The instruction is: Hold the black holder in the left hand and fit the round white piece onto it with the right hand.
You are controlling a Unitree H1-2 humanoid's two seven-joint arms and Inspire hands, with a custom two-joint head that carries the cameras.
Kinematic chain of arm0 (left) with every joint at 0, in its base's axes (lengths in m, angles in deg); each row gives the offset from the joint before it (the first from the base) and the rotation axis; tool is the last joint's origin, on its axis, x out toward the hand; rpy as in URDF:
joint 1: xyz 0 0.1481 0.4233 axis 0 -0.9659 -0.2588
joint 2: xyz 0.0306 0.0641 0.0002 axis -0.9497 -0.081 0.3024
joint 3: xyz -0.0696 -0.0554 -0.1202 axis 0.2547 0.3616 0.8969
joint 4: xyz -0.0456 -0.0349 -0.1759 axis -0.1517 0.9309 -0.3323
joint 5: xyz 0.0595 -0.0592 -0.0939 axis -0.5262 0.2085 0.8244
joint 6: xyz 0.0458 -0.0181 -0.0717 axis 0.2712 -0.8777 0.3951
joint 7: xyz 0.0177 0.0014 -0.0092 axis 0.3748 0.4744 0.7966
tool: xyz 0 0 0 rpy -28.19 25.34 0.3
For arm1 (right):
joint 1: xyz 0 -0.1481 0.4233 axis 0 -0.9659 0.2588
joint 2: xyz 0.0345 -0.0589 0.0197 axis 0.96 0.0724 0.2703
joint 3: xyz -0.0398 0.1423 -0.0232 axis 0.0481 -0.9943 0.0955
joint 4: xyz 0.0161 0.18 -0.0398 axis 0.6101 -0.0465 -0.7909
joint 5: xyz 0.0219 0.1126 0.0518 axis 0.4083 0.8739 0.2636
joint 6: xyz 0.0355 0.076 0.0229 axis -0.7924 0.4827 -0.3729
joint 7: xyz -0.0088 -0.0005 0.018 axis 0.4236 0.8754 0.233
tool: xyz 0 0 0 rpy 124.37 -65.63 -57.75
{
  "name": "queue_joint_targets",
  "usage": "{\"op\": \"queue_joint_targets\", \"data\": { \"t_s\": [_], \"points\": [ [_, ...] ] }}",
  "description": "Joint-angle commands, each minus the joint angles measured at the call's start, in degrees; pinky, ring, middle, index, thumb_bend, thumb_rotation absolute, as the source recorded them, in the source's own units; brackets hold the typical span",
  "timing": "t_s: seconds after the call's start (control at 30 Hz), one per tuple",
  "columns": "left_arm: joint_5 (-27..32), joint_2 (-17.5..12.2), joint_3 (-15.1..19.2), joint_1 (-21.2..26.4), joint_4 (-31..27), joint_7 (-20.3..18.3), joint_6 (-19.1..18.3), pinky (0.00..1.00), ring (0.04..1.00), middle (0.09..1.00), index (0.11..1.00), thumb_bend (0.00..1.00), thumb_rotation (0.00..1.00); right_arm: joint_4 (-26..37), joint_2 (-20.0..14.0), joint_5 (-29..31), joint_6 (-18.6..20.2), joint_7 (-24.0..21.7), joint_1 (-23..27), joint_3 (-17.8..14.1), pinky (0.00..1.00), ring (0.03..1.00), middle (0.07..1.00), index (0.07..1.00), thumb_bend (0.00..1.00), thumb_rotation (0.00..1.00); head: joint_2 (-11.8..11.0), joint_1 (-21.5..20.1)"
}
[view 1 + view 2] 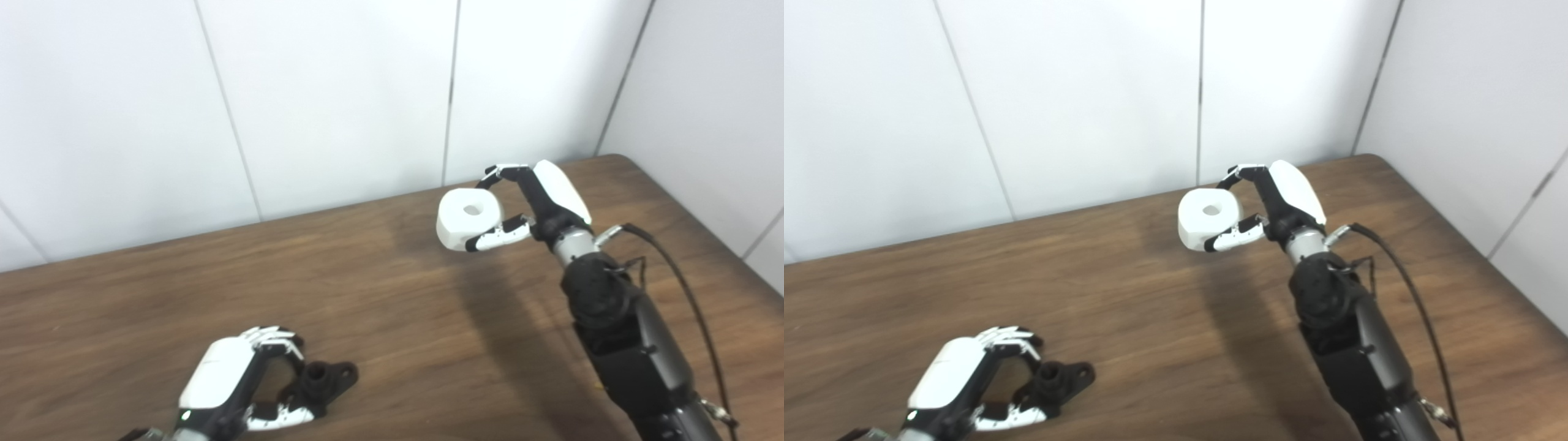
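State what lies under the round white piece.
The round white piece is in the right hand, above the wooden table; only bare wood and shadow show below. Its underside is hidden.

Both hands, left hand and right hand, have glossy white shells over black-and-white fingers; the right arm is chunky black with a silver wrist and a loose black cable.

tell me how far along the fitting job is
Done: the right hand holds the round white piece up off the table. In hand: the left hand is closing around the black holder, which seems to rest on the table. Left: lifting it and fitting them.
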Motion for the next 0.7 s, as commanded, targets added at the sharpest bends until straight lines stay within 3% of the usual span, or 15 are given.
{"op": "queue_joint_targets", "data": {
  "t_s": [0.0, 0.23, 0.37, 0.53, 0.67],
  "points": [
    [-2.12, -0.35, -1.26, -1.98, 1.78, -4.61, -4.16, 0.88, 0.829, 0.754, 0.485, 0.52, 0.05, 3.87, -0.19, -1.05, -0.13, -2.71, 1.5, 0.33, 0.83, 0.87, 0.796, 0.482, 0.53, 0.14, 0.65, 1.9],
    [-3.88, 1.34, -2.42, -2.2, 0.35, -6.15, -7.37, 0.9, 0.849, 0.771, 0.486, 0.52, 0.05, 9.07, 0.14, -3.09, -0.28, -9.25, 1.64, 5.44, 0.85, 0.858, 0.794, 0.481, 0.53, 0.14, 1.8, 6.14],
    [-4.64, 1.94, -3.06, -2.31, 0.46, -5.53, -7.68, 0.88, 0.838, 0.773, 0.486, 0.52, 0.05, 10.75, 1.57, -2.85, -0.2, -11.29, 1.29, 6.86, 0.82, 0.868, 0.797, 0.481, 0.53, 0.14, 2.35, 7.52],
    [-4.95, 2.53, -3.29, -2.41, 0.24, -5.94, -8.34, 0.9, 0.843, 0.778, 0.486, 0.52, 0.05, 13.2, 3.99, -2.97, -0.17, -14.15, 0.65, 8.26, 0.91, 0.897, 0.808, 0.481, 0.53, 0.14, 2.91, 9.09],
    [-4.92, 3.26, -3.49, -2.38, 0.52, -5.71, -8.9, 0.9, 0.849, 0.777, 0.486, 0.52, 0.05, 14.78, 5.61, -3.45, -0.18, -16.16, 0.18, 9.81, 0.89, 0.895, 0.811, 0.481, 0.53, 0.14, 3.15, 10.64]
  ]
}}
